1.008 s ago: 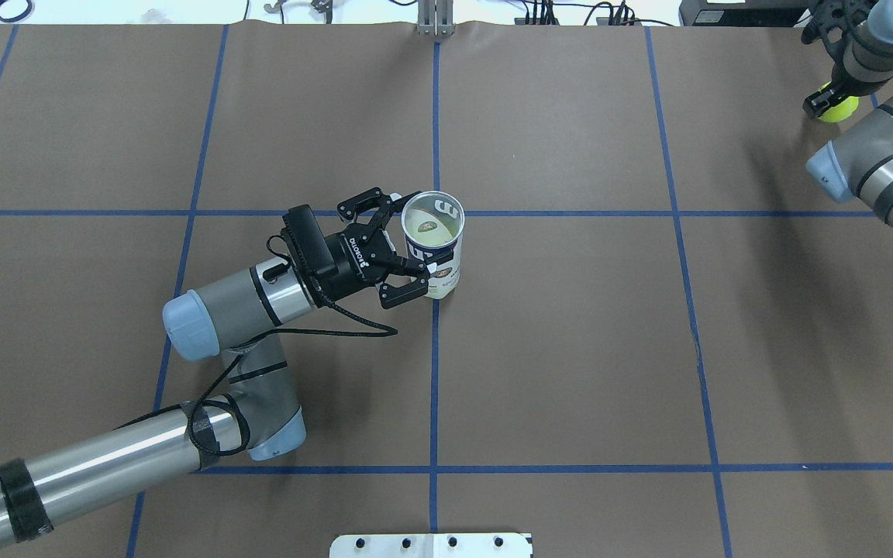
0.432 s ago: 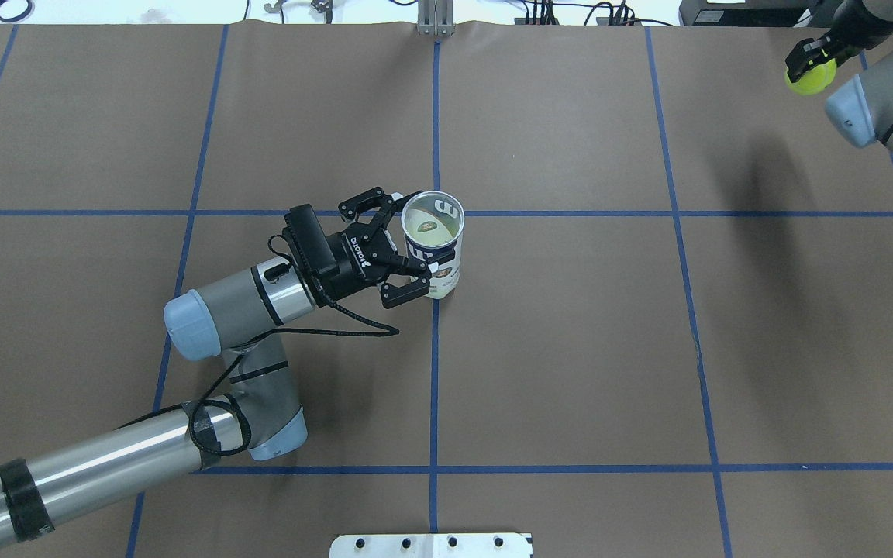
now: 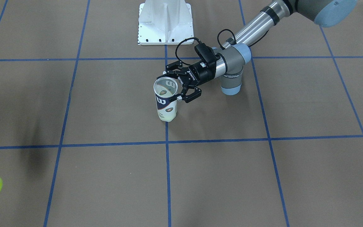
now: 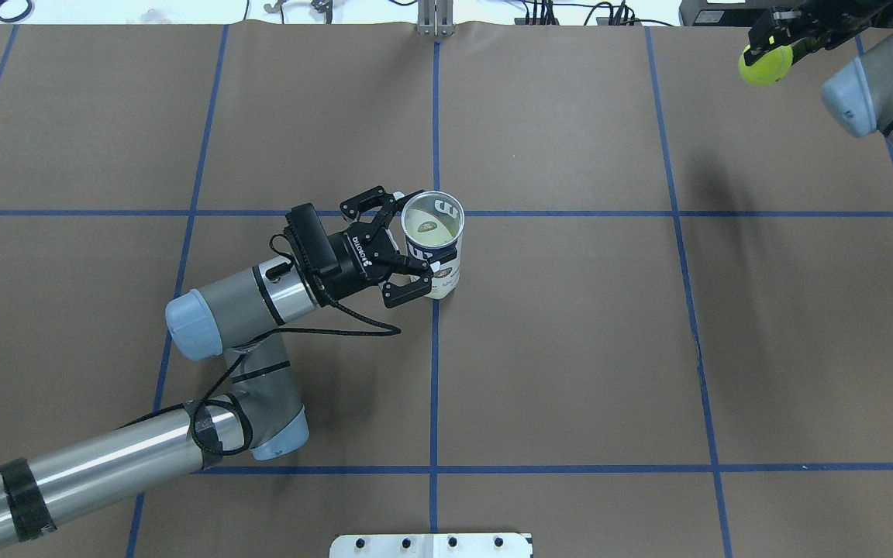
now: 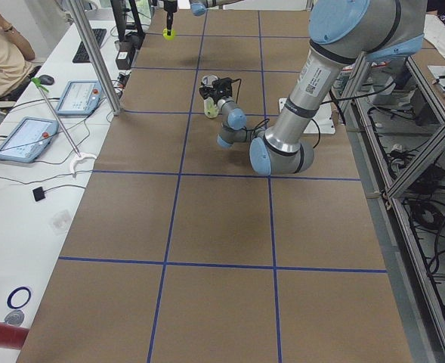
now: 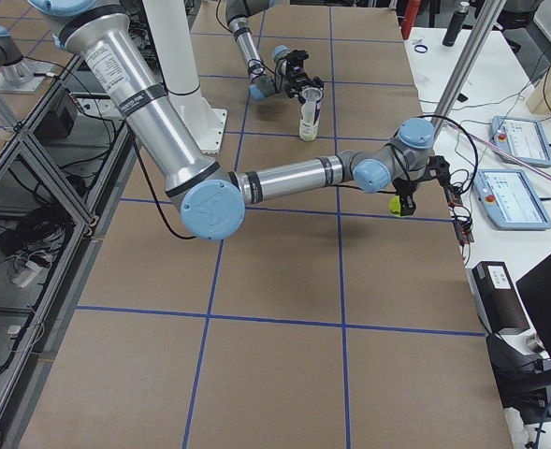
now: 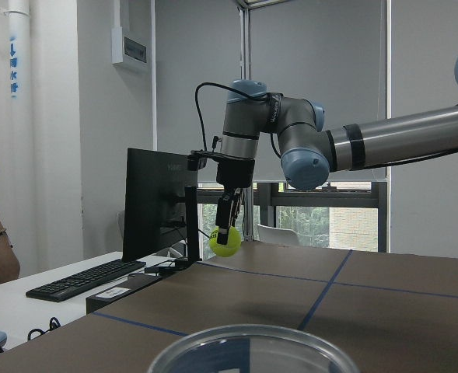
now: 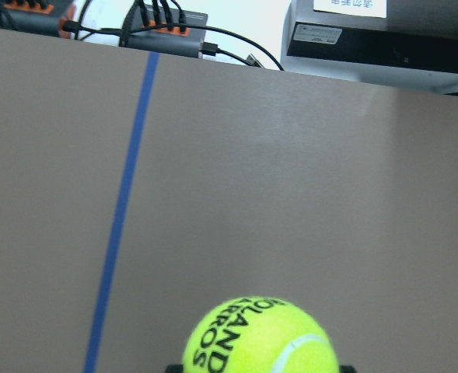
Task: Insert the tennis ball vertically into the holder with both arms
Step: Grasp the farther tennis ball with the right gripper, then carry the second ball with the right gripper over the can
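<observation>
Brown paper crossed by blue tape lines is covering the table [image 4: 570, 349], and the holder [image 4: 446, 273] is standing upright on it near the middle, right on one of the tape lines, its metal-rimmed mouth facing up and its navy label with the white "W" showing in the front-facing view [image 3: 161, 101]. The left gripper [image 4: 415, 242] is reaching in level from the robot's left side and is clasping the can just below the rim, one finger pressing on each side of it. From the left wrist camera only the curved rim of the holder's mouth [image 7: 252, 346] is showing along the bottom edge. The right gripper [image 4: 778, 37] is hanging at the far right corner of the table, well apart from the holder, pointing downward and pinching the tennis ball [image 4: 764, 65] between its fingers. The ball is floating clear above the paper, as the left wrist view [image 7: 226, 242] is showing, with a dark monitor [image 7: 159, 202] behind it. In the right wrist view the ball [image 8: 260, 338] is filling the lower edge, its black lettering facing the camera
</observation>
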Available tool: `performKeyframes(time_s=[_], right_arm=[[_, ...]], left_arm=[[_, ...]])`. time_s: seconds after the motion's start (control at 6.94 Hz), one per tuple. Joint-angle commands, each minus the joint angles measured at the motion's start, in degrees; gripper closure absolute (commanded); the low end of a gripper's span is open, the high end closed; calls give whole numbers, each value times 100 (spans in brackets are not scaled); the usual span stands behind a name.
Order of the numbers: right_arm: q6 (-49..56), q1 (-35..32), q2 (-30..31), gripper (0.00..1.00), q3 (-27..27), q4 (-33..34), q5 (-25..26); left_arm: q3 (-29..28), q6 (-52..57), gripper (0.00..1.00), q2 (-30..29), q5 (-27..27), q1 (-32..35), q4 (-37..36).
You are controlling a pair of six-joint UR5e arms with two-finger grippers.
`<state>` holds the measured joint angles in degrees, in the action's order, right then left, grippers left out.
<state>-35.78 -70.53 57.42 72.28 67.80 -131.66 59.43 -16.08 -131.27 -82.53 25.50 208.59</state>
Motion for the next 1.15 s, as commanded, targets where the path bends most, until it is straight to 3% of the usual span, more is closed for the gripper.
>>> performKeyframes(time_s=[0.0, 0.29, 0.58, 1.01], right_arm=[[-1513, 520, 76, 100, 985, 5, -158], [-2728, 1091, 243, 100, 2144, 414, -80], [-2960, 1828, 25, 100, 3524, 2229, 628], [-3594, 2814, -1115, 100, 3776, 3865, 1579]], left_arm=[[-2, 9, 8, 5, 0, -1, -3], [-2, 18, 8, -4, 0, -1, -11], [-2, 18, 8, -4, 0, -1, -12], [-2, 18, 8, 5, 0, -1, -12]])
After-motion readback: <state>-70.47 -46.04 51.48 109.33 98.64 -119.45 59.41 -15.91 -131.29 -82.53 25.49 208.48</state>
